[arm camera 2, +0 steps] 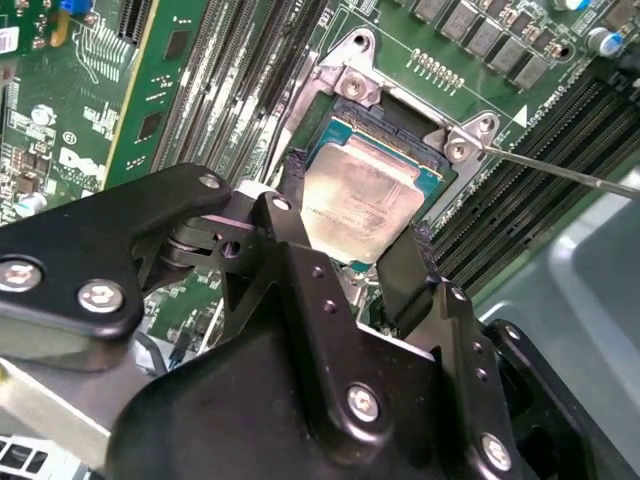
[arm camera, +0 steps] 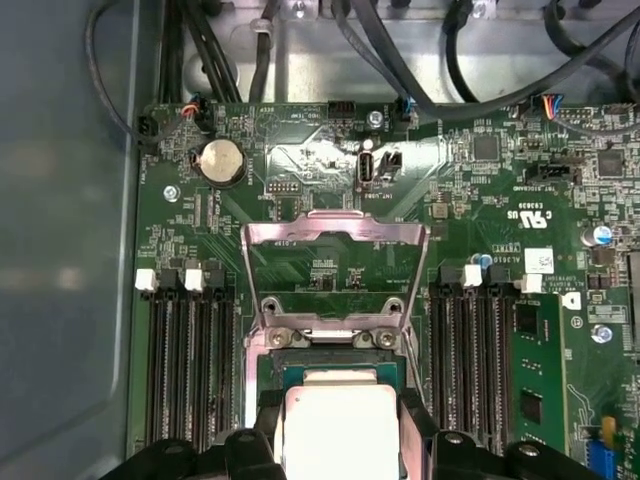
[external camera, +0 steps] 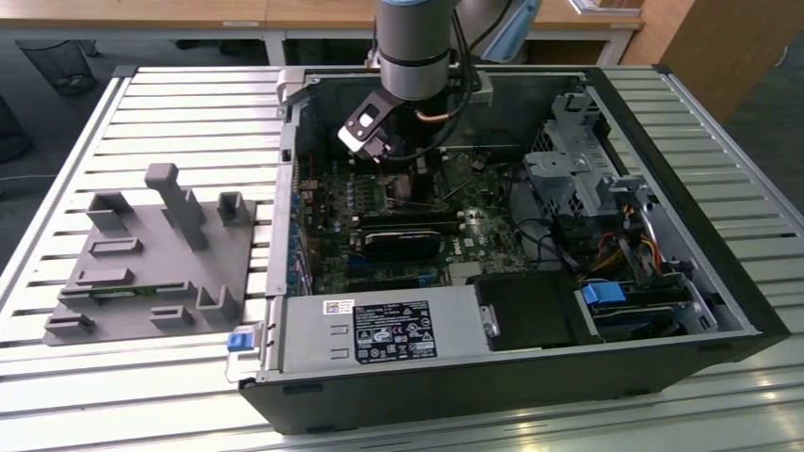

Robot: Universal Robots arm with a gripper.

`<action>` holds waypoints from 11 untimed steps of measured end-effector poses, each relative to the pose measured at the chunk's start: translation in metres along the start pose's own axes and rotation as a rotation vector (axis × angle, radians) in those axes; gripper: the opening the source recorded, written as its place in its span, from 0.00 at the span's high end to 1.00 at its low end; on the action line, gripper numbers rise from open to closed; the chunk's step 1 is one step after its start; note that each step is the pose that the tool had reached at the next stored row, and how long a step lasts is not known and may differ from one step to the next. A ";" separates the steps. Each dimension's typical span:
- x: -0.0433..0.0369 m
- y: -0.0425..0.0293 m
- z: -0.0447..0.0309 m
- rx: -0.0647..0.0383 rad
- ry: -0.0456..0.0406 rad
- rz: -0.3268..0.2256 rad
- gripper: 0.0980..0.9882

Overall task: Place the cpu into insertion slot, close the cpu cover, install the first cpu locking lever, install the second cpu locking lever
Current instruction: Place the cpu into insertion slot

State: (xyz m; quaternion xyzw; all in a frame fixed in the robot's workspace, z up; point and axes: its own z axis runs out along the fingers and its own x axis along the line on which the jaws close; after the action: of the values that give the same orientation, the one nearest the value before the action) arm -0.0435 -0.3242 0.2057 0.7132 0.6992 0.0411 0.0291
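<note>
**Q:** While the pincer [arm camera 2: 352,222] hangs over the board, what's it got?
**A:** It's open wide on the chip [arm camera 2: 365,190], with fingers [arm camera 2: 295,240] against two opposite edges in both wrist views. The chip is right at the socket [arm camera 2: 390,122], low in it or just above. Can't tell if it's fully seated.

**Q:** Progress?
**A:** I'd judge step one is underway, since the chip is at the socket but not let go. The cover [arm camera: 335,232] stands flipped up behind the socket, and the board shows through its window. One lever [arm camera 2: 560,170] sticks out as a thin rod from the socket corner, unhooked. So the cover and both levers are left to do.

**Q:** Containers?
**A:** The computer case [external camera: 503,386] lies open on the slatted bench [external camera: 126,395], with the arm reaching in from above.
- **Board:** the green board [arm camera: 180,235] is inside, with memory slots [arm camera: 185,370] on either side of the socket.
- **Near wall:** the labelled power supply [external camera: 377,330] sits by it.
- **Exterior view's right:** the drive cage [external camera: 566,169] and cables [external camera: 616,250] are there.

A grey holder [external camera: 138,254] sits on the bench at the exterior view's left of the case, well apart from the pincer. There's a thin green circuit board in its slots.
</note>
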 end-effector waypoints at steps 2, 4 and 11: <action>0.0000 -0.0003 0.0025 0.000 0.0010 0.000 0.50; -0.0001 -0.0004 0.0045 0.000 0.0015 0.000 0.50; -0.0001 -0.0007 0.0090 0.000 0.0017 0.001 0.50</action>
State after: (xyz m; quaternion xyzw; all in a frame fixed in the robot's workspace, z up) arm -0.0433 -0.3241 0.1967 0.7133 0.6990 0.0416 0.0284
